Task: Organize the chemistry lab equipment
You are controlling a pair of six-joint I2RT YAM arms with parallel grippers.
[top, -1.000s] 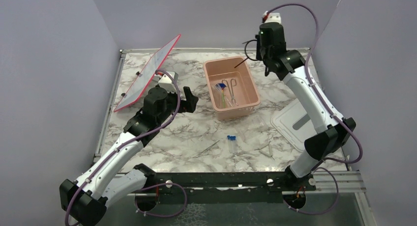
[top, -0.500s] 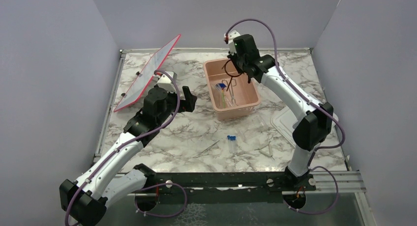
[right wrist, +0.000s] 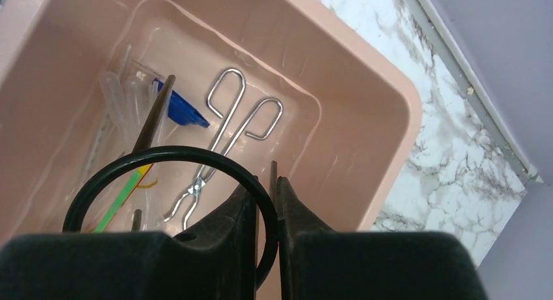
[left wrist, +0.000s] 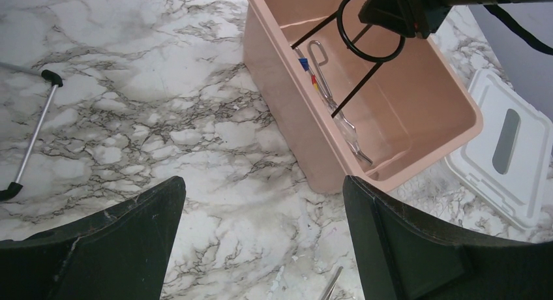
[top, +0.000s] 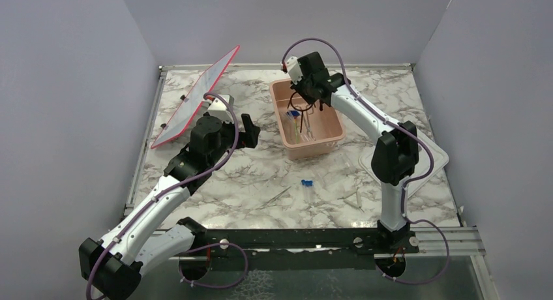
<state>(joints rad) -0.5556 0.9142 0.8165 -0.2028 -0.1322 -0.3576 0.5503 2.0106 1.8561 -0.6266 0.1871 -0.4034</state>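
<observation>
I am looking at the right gripper (right wrist: 266, 189) hanging over the pink tub (right wrist: 365, 72) in the upper middle of the overhead view. Its two fingers are pressing together on the wire of the black ring stand (right wrist: 171, 150). The ring is sticking out to the left of the fingers in the wrist view and crossing the lower half of that frame.

In the left wrist view the same stand (left wrist: 357, 89) is showing in the upper right. Its ring is sitting just under the right gripper (left wrist: 404, 6) and its thin legs are slanting down into the tub (left wrist: 287, 117). I cannot tell whether the legs are touching the tub floor.

Below the ring, on the tub floor, the metal tweezers (right wrist: 225, 140) are lying with their loops toward the top of the frame. A blue object (right wrist: 179, 107) is lying just to their left, and the green-yellow stick (right wrist: 124, 195) is lying lower left of it.

The left gripper (left wrist: 261, 182) is hovering with its fingers spread wide and holding nothing, left of the tub and over the marble table (top: 261, 169). Two blue-capped tubes (top: 307, 188) are lying on the table in the lower middle of the overhead view, with a thin metal tool lying on their left. The white lid (top: 435, 160) is resting at the right.
</observation>
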